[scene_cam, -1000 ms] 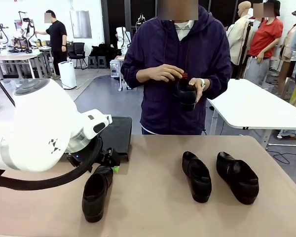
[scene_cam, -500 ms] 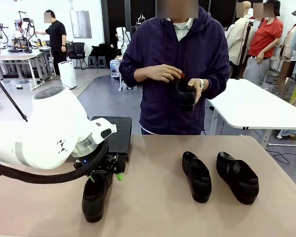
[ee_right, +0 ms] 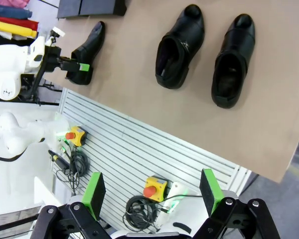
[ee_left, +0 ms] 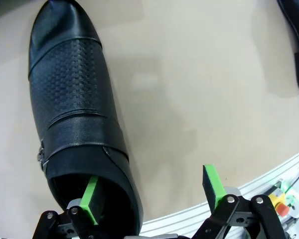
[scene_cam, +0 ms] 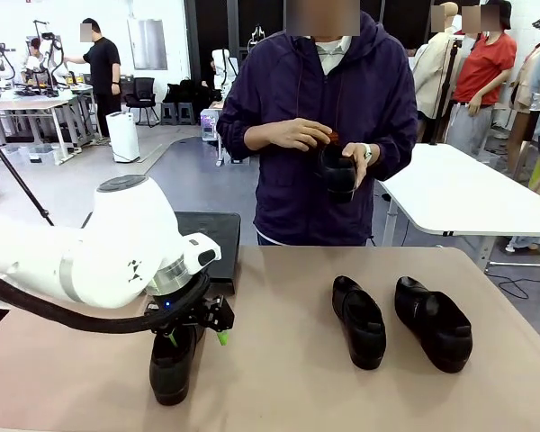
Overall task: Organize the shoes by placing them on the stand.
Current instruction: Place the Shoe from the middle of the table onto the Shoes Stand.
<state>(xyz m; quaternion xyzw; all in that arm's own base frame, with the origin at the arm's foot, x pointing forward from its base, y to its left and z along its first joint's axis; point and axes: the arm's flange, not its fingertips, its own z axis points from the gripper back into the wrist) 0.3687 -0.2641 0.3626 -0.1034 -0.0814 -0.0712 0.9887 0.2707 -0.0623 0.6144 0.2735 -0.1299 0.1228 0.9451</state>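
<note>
Nearest shoe [scene_cam: 173, 364]: black, glossy, embossed vamp, side buckle; lying upright on sole, toe pointing away from left gripper [scene_cam: 198, 339]. One green pad hanging over heel opening, other outside its wall.

Second shoe [scene_cam: 358, 321], third shoe [scene_cam: 434, 322]: lying side by side, well apart to gripper's right, roughly parallel to first.

Fourth shoe [scene_cam: 339, 171]: being held in person's hands [scene_cam: 299, 133], far beyond gripper.

Stand [scene_cam: 214, 241]: flat, black, lying just beyond gripper.

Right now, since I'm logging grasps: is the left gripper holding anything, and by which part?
Nothing held yet. The left gripper is open, straddling the shoe at its heel-end collar: one pad inside the opening, one outside.
</note>
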